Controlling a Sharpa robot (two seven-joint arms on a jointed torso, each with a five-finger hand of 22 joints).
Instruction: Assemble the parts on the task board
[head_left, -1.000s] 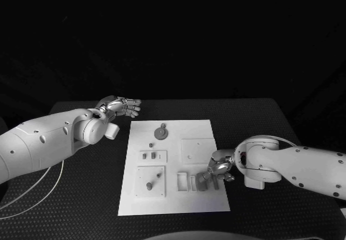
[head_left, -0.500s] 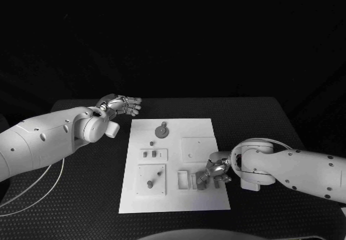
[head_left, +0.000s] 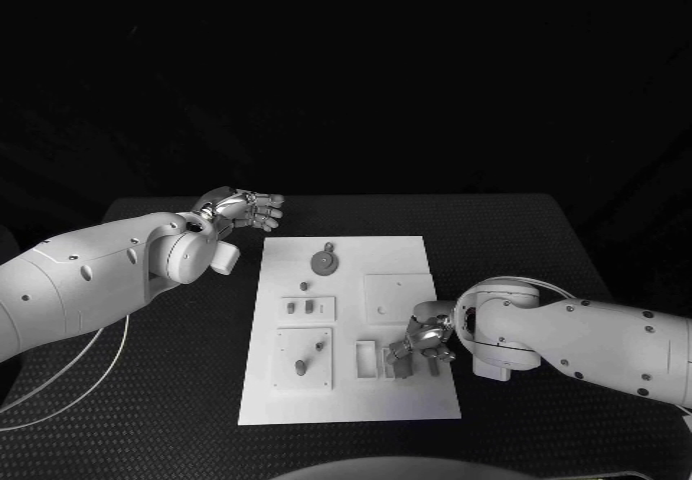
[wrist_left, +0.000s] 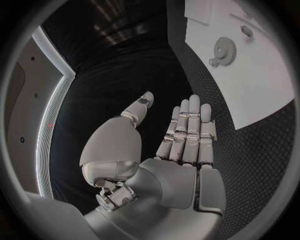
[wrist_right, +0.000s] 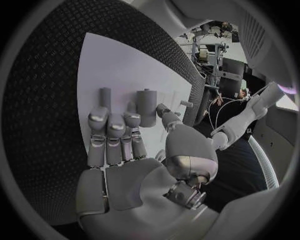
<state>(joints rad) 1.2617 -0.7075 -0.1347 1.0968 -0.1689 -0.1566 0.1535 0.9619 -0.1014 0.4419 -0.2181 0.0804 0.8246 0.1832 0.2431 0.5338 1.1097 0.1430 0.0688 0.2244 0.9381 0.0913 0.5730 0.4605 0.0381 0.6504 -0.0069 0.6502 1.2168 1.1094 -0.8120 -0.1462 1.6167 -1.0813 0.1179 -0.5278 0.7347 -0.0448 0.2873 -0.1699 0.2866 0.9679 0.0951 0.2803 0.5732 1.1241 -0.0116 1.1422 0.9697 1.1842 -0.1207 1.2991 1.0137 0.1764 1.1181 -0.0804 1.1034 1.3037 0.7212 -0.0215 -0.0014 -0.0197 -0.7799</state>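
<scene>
The white task board (head_left: 387, 400) lies mid-table. On it are a grey gear (head_left: 325, 264), two small plates with pegs (head_left: 303, 360) and several upright grey parts (head_left: 389, 364) at its lower right. My right hand (head_left: 426, 340) hovers over those parts with fingers curled. In the right wrist view its fingertips (wrist_right: 115, 120) reach a grey cylinder (wrist_right: 146, 107) and a flatter part (wrist_right: 104, 97), and nothing is gripped. My left hand (head_left: 242, 210) is off the board's far left corner, palm open with straight fingers (wrist_left: 187, 130). The gear (wrist_left: 224, 50) also shows on the board (wrist_left: 256, 85) beyond it.
The black textured table (head_left: 173, 380) surrounds the board. White cables (head_left: 87, 375) trail along its left side under my left arm. A square recessed plate (head_left: 392, 297) sits on the board just beyond my right hand.
My right hand has shifted a little to the left over the board's lower right parts. The left hand has stayed where it was.
</scene>
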